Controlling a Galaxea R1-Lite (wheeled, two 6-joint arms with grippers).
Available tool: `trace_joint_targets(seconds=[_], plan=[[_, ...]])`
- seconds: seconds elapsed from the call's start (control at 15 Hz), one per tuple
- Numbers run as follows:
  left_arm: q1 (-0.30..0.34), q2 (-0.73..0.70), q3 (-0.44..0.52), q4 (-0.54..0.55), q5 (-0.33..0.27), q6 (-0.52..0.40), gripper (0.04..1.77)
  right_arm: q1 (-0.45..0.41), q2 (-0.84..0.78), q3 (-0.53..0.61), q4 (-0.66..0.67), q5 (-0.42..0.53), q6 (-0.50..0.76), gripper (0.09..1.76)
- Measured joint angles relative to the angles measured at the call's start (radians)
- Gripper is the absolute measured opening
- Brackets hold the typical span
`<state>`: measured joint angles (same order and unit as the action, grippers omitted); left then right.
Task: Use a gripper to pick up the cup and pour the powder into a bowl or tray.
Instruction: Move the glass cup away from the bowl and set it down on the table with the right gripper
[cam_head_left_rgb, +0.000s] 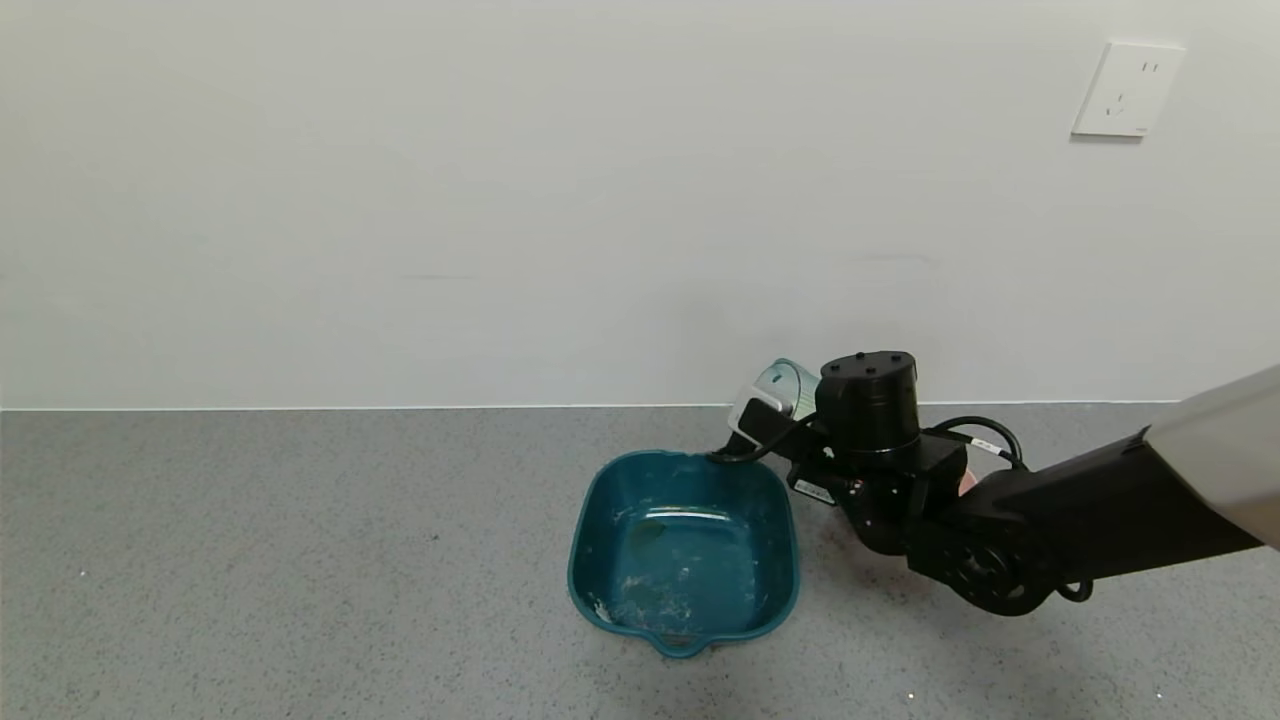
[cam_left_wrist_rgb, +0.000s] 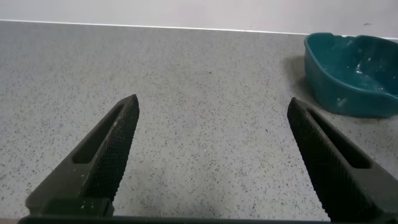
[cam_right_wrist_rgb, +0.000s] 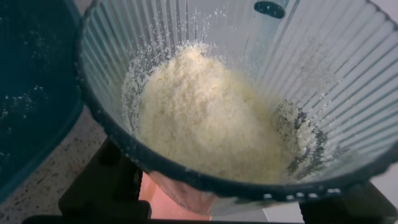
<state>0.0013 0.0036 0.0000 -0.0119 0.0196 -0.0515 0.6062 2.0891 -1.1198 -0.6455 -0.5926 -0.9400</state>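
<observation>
My right gripper (cam_head_left_rgb: 775, 420) is shut on the pale blue-green ribbed cup (cam_head_left_rgb: 788, 388) and holds it tilted above the far right corner of the dark teal basin (cam_head_left_rgb: 590, 520). In the right wrist view the cup (cam_right_wrist_rgb: 323, 74) fills the frame, with a heap of cream powder (cam_right_wrist_rgb: 205, 118) inside it. The basin (cam_right_wrist_rgb: 31, 93) lies beside the cup's rim. The basin's floor carries only thin white smears. My left gripper (cam_left_wrist_rgb: 214, 155) is open and empty over bare counter, with the basin (cam_left_wrist_rgb: 336, 87) off to one side.
A pink thing (cam_right_wrist_rgb: 168, 202) shows under the cup in the right wrist view and peeks out behind the right arm (cam_head_left_rgb: 966, 482). The grey speckled counter (cam_head_left_rgb: 250, 560) meets a white wall; a socket plate (cam_head_left_rgb: 1127, 88) sits high on the right.
</observation>
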Motion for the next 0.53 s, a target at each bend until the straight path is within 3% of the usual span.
trace_joint_targets(seconds=[0.53], plan=[[0.000, 0.000, 0.000, 0.000, 0.000, 0.000, 1.72, 0.024, 0.009, 0.003, -0.018, -0.022, -0.243, 1.35]])
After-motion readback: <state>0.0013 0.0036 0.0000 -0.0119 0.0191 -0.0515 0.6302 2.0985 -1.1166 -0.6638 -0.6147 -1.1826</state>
